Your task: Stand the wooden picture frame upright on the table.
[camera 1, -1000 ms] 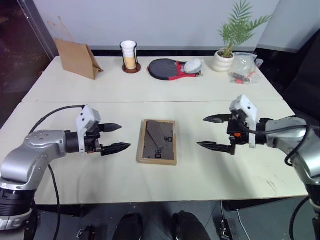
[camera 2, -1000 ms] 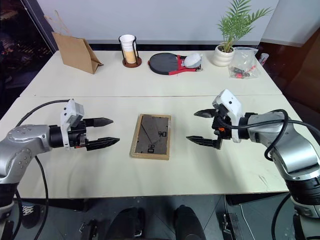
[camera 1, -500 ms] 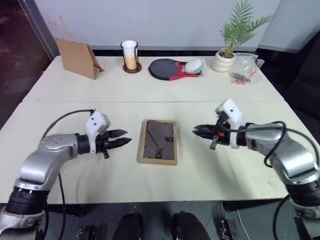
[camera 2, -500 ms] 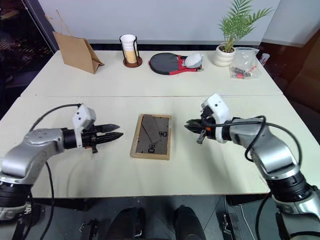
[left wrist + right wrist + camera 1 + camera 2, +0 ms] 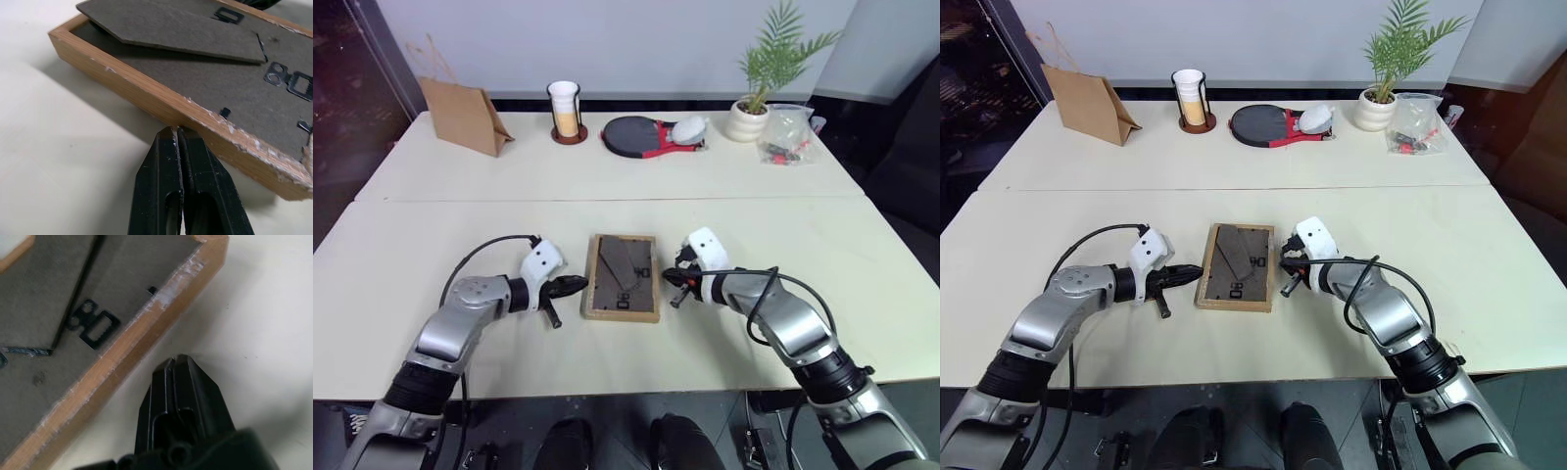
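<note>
The wooden picture frame (image 5: 623, 277) lies face-down at mid-table (image 5: 822, 245), flanked by the left gripper (image 5: 578, 284) and right gripper (image 5: 672, 280), both clenched on nothing, tips at its long edges.

The wooden picture frame (image 5: 623, 277) lies flat, back up, on the table (image 5: 460, 176).

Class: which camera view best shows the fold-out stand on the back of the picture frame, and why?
The left eye view: the whole stand lies flat on the frame's back. The right eye view shows the same. The left wrist view shows part of it close up; the right wrist view catches a broad part of it.
</note>
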Robot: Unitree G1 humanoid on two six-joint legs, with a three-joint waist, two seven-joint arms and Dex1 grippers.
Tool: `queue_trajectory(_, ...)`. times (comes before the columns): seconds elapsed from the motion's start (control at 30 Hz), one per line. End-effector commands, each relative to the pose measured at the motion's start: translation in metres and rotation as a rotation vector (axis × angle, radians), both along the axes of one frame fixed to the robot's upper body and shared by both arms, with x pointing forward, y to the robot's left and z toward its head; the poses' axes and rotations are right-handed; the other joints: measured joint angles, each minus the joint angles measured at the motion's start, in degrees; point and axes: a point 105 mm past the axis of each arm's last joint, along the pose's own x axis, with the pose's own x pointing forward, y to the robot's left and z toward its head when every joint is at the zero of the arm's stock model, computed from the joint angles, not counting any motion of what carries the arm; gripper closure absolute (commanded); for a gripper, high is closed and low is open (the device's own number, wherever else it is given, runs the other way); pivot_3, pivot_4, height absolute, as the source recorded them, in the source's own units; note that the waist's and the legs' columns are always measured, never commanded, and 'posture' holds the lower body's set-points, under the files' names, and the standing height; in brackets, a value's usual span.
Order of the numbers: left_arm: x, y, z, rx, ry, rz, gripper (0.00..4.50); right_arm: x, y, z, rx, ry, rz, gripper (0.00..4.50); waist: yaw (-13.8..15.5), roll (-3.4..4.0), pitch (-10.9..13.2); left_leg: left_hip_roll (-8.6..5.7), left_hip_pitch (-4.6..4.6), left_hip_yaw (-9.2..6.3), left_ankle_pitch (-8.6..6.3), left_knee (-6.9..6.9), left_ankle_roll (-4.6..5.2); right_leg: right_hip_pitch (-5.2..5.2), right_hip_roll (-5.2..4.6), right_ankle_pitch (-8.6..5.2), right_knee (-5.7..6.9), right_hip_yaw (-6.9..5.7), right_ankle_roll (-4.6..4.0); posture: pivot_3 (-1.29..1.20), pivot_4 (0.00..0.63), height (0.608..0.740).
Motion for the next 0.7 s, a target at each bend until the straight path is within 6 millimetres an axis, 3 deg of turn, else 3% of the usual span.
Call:
queue_trajectory(0.03,-0.011,0.0,0.009,-0.005,-0.001,-0.035,4.42,-0.004,0.019,0.005,0.017,-0.009,0.065,4.5,-0.09,0.0,0.0,0.0,0.01,0.0,0.0,0.0,0.0,0.0,0.0,0.0,0.02,0.0,0.0,0.0,0.15,0.74)
queue_trajectory(0.23,-0.02,0.01,0.01,0.022,0.015,-0.025,4.42,-0.016,0.039,0.001,0.034,0.024,0.142,4.5,-0.14,0.0,0.0,0.05,0.04,-0.02,0.0,0.0,0.0,-0.02,0.04,-0.01,0.08,0.0,-0.02,0.0,0.15,0.74)
queue_trajectory(0.57,-0.033,0.011,0.01,0.024,0.059,-0.041,4.42,-0.017,0.041,-0.001,0.022,0.03,0.151,4.5,-0.12,0.0,0.0,0.06,0.05,-0.02,0.0,0.0,0.0,-0.02,0.03,-0.01,0.09,0.0,-0.02,0.0,0.15,0.74)
queue_trajectory(0.7,-0.03,0.02,0.012,0.042,0.053,-0.02,4.42,-0.016,0.032,-0.001,-0.008,0.019,0.136,4.5,-0.13,0.0,0.0,0.05,0.05,-0.02,0.0,0.0,0.0,-0.02,0.03,-0.01,0.09,0.0,-0.02,0.0,0.15,0.74)
